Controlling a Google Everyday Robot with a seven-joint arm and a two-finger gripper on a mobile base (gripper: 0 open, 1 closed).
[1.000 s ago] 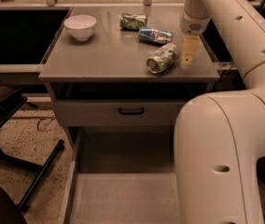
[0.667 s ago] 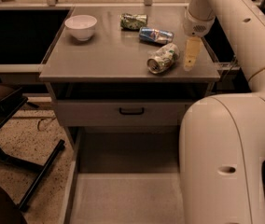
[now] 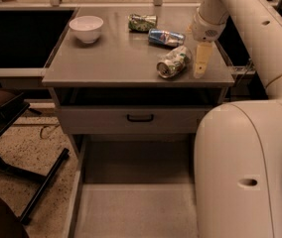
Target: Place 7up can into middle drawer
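The 7up can (image 3: pixel 173 63) lies on its side on the grey cabinet top (image 3: pixel 116 58), shiny end facing front-left. My gripper (image 3: pixel 201 62) points down just right of the can, close beside its far end, low over the cabinet top. The middle drawer (image 3: pixel 131 212) is pulled out at the bottom of the view, below and in front of the cabinet. Its pale floor shows, and my arm's large body (image 3: pixel 240 172) covers its right part.
A blue can (image 3: pixel 166 36) and a dark green mottled can (image 3: pixel 142 22) lie behind the 7up can. A white bowl (image 3: pixel 86 28) stands at the back left. A grey drawer front with a black handle (image 3: pixel 140 118) is shut. A black stand (image 3: pixel 12 133) is at the left.
My gripper has shifted slightly to the right and down beside the 7up can. The can and the other objects have not moved.
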